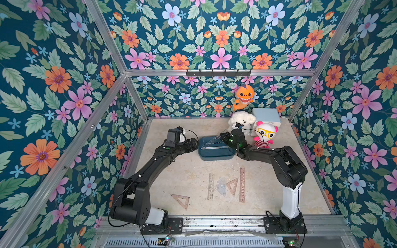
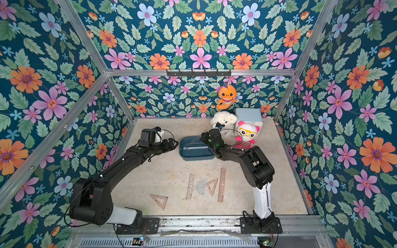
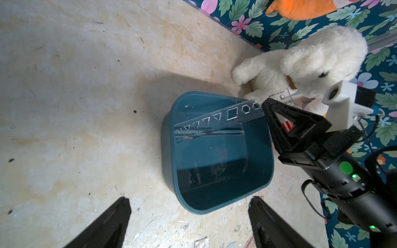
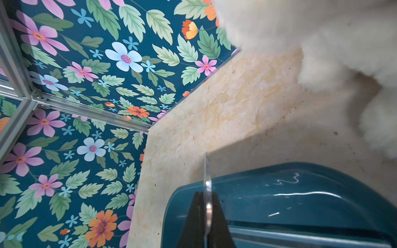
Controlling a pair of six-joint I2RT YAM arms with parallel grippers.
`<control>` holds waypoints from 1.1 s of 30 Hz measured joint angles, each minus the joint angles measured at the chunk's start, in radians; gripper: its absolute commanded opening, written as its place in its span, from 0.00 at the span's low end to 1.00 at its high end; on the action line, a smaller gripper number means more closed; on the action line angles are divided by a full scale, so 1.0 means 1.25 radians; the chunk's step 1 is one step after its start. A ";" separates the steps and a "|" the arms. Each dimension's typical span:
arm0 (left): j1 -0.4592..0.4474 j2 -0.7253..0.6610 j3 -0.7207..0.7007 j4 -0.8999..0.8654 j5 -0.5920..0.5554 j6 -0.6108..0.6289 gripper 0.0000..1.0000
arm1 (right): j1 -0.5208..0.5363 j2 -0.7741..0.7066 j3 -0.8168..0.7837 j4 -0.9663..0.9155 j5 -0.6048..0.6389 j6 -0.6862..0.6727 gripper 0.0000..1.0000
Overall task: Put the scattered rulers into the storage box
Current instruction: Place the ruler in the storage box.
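The right hand [image 3: 265, 105] is pinched tight on one end of a clear stencil ruler [image 3: 232, 113]. It holds the ruler sloped so the free end dips into the storage box [image 1: 214, 158] — a slant that looks meant to let the long strip slide in lengthwise rather than catch across the rim. The box sits toward the far edge of the tabletop [image 1: 182, 178], just in front of a white plush dog [image 1: 241, 118]. Under the held ruler a second pale strip seems to lie on the box floor, though glare makes that hard to confirm.

The left hand [image 1: 194, 143] hovers just beside the box's left end, fingers spread wide with nothing between them, probably parked clear of the drop.

Five rulers lie near the front edge: a set square [image 1: 181, 200] toward the front-left corner, then a straight ruler [image 1: 211, 186], a protractor [image 1: 221, 187], a second set square [image 1: 233, 185] and a long ruler [image 1: 242, 184] close together — so most of the job, I judge, is yet to do.
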 measured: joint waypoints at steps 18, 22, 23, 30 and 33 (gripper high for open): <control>0.001 -0.002 -0.007 0.000 0.020 0.000 0.91 | 0.007 -0.028 0.047 -0.160 -0.026 -0.067 0.63; 0.001 -0.005 -0.006 0.001 0.023 -0.002 0.91 | 0.004 -0.062 0.070 -0.222 -0.025 -0.096 0.65; 0.001 -0.005 -0.006 0.001 0.023 -0.002 0.91 | 0.002 -0.070 0.074 -0.237 -0.025 -0.101 0.65; 0.001 -0.006 -0.006 0.000 0.024 -0.003 0.90 | -0.004 -0.123 0.072 -0.316 -0.015 -0.134 0.66; 0.001 -0.005 -0.007 0.001 0.028 -0.004 0.89 | -0.003 -0.138 0.069 -0.336 -0.015 -0.143 0.64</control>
